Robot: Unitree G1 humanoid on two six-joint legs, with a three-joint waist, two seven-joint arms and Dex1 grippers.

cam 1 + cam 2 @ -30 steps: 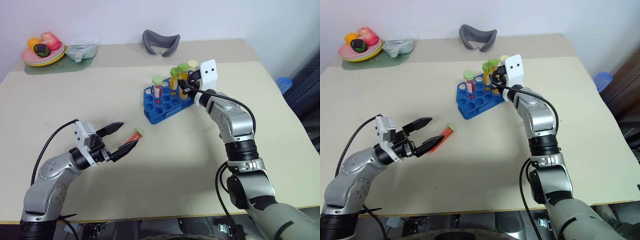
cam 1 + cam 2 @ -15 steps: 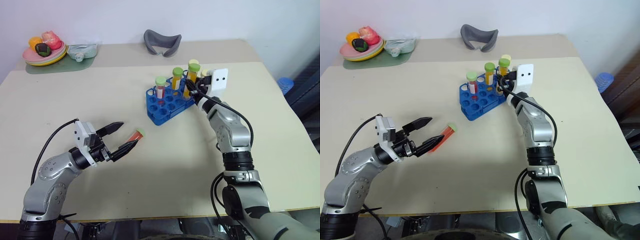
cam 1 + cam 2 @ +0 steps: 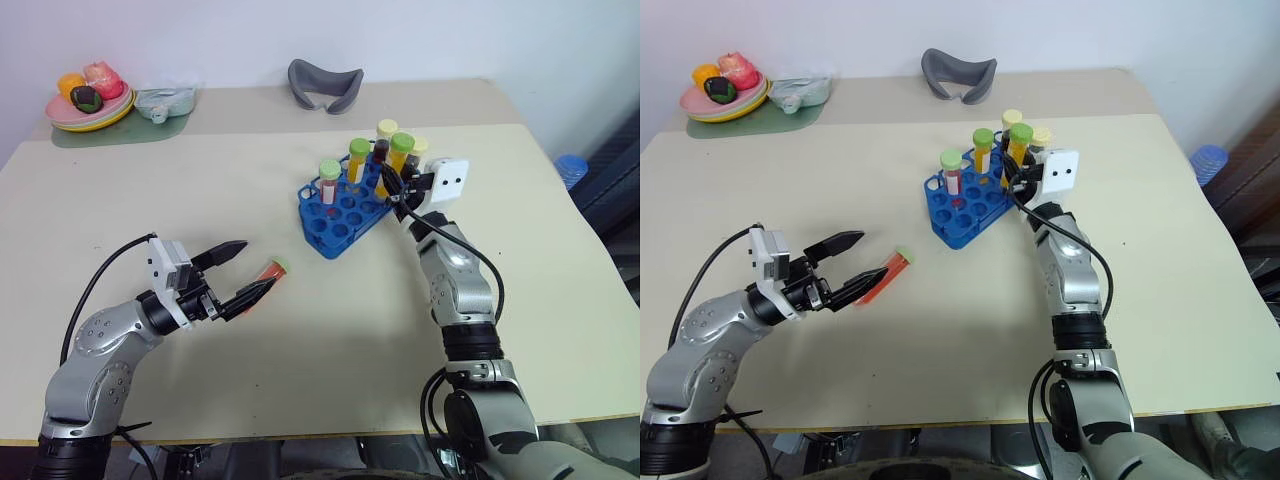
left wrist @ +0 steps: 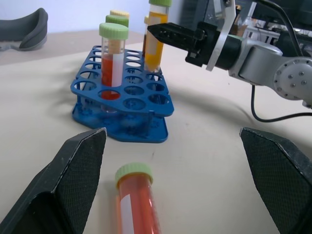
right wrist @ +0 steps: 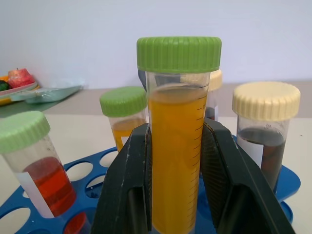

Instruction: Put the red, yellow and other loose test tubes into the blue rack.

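Beige table [image 3: 330,330]: the right gripper [image 5: 178,161], clamped on the yellow tube [image 5: 178,146], is at the blue rack's [image 3: 335,235] right edge. Keep the tube vertical over a free hole, then lower. Left gripper [image 3: 240,275] gapes around the red tube [image 3: 270,270] lying nearer-left.

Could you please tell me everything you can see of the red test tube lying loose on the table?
The red test tube is clear plastic with a ribbed light-green cap, a white label strip and red-orange liquid. It lies on its side on the beige table, cap toward the blue rack, between the open jaws of the left gripper, untouched.
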